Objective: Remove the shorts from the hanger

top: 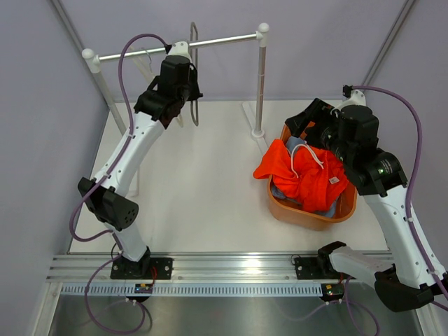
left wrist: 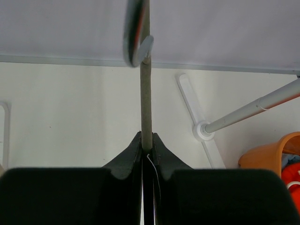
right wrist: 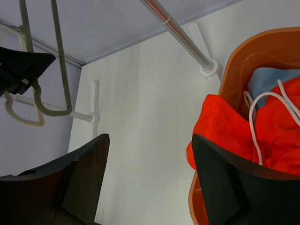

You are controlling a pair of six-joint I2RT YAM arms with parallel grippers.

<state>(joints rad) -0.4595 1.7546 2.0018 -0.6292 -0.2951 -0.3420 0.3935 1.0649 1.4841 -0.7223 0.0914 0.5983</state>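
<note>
Left gripper (left wrist: 146,143): we find it raised at the far left, under the rail. Its jaws are pressed together on the thin grey bar of the hanger.
Hanger (left wrist: 146,93): grey wire, hooked over the rail and hanging edge-on to the top camera (top: 194,70). The right wrist camera shows it from afar as a curved loop (right wrist: 61,70).
Rail (top: 217,40): a silver bar across the far side, carried on white posts with round caps.
Second hanger (right wrist: 21,123): pale, at the left part of the rail beyond the left arm; we see only part of it.
Right gripper (right wrist: 150,178): its jaws are spread wide with nothing between them. It hovers over the far left edge of the basket.
Basket (top: 308,218): an orange tub on the right of the table, near the right-hand rail post.
Orange shorts (top: 301,175): bright orange, heaped on top in the basket. One fold spills over the left rim (right wrist: 225,131).
Drawstring (right wrist: 255,117): white cord, looped loosely over the orange cloth.
Light blue shorts (right wrist: 272,82): in the same basket, mostly under the orange pair, showing at the far side.
Table (top: 203,189): a white surface; both pairs of shorts sit well apart from the hanger.
</note>
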